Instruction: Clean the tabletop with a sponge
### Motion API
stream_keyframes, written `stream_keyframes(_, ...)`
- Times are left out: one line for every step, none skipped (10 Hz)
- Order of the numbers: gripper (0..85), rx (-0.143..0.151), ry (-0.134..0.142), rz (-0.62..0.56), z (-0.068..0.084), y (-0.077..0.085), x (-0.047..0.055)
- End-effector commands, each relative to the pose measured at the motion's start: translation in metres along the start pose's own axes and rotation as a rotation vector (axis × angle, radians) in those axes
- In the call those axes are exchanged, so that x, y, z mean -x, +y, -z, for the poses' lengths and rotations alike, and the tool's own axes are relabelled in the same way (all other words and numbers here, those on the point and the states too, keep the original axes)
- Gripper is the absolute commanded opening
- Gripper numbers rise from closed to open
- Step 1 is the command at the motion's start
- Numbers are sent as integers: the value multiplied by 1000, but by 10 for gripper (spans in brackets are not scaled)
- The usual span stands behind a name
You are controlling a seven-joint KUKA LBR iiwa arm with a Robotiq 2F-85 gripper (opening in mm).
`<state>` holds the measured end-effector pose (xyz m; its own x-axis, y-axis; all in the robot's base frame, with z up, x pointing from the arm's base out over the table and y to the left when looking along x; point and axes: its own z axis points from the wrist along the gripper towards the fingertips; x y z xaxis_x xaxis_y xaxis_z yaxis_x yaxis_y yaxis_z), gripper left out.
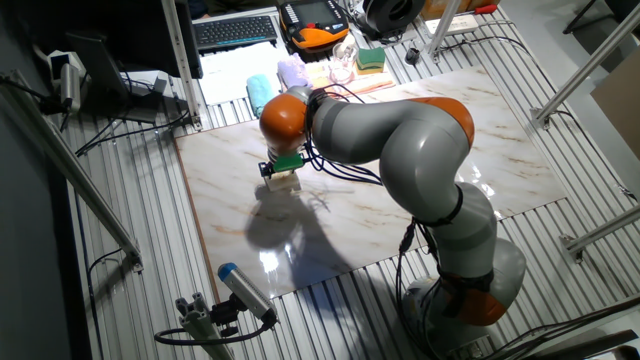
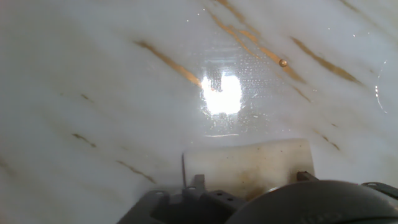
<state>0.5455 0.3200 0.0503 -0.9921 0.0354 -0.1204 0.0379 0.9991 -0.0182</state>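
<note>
The tabletop (image 1: 420, 130) is a glossy white marble-look slab with tan veins; it fills the hand view (image 2: 93, 93). My gripper (image 1: 283, 172) is down over its left part, shut on the cream sponge (image 1: 284, 181), which rests on the slab. In the hand view the sponge (image 2: 249, 165) shows as a cream block at the bottom, just ahead of the dark hand body; the fingers are mostly hidden. A small brown speck (image 2: 283, 63) lies on the slab ahead, beside a bright light glare (image 2: 221, 96).
A green-and-yellow sponge (image 1: 371, 59), teal cloth (image 1: 260, 92) and lilac cloth (image 1: 293, 72) lie at the slab's far edge, with a keyboard (image 1: 235, 30) behind. A blue-tipped device is mounted on a metal post in front. Metal frame bars (image 1: 570, 80) stand at right.
</note>
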Motion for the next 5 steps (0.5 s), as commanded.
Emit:
stream_keyframes(510, 2, 2, 3, -1, 0, 0)
stream_keyframes(510, 2, 2, 6, -2, 0, 0)
stream_keyframes(510, 2, 3, 6, -2, 0, 0)
stream_keyframes(510, 2, 3, 6, -2, 0, 0)
stream_keyframes(510, 0, 3, 4, -2, 0, 0)
